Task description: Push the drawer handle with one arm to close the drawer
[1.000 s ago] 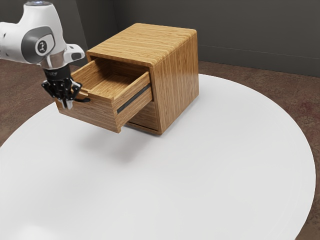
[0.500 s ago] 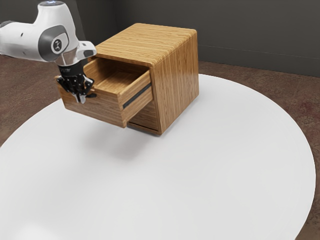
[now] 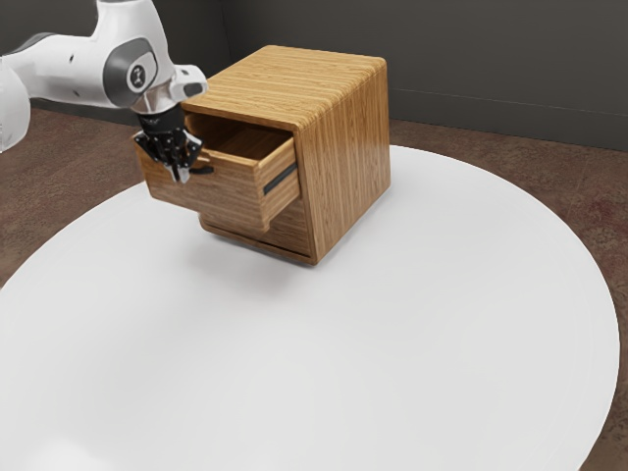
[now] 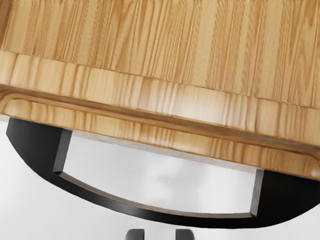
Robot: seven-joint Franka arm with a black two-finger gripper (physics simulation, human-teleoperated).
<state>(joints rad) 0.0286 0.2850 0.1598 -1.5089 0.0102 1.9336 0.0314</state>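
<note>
My gripper [image 3: 180,176] is at the front of the partly pulled-out upper drawer [image 3: 228,196], by its black handle [image 3: 202,170]. In the wrist view the curved handle [image 4: 155,213] runs across below the drawer's front edge [image 4: 160,132]. The tips of my gripper [image 4: 160,234] stand a short way apart at the handle's outer side, with nothing visible between them. Whether they touch the handle cannot be told. The wooden cabinet [image 3: 345,162] stands upright, and part of the drawer's inside is visible.
A round white table [image 3: 392,334] carries the cabinet near its far edge. The lower front of the cabinet [image 3: 287,233] shows beneath the drawer. A dark wall [image 3: 491,69] rises behind, above a brown floor [image 3: 59,177].
My gripper has moved toward the cabinet, up and to the exterior view's right. The drawer has slid inward along with it, and less of its side shows. The cabinet has stayed put.
</note>
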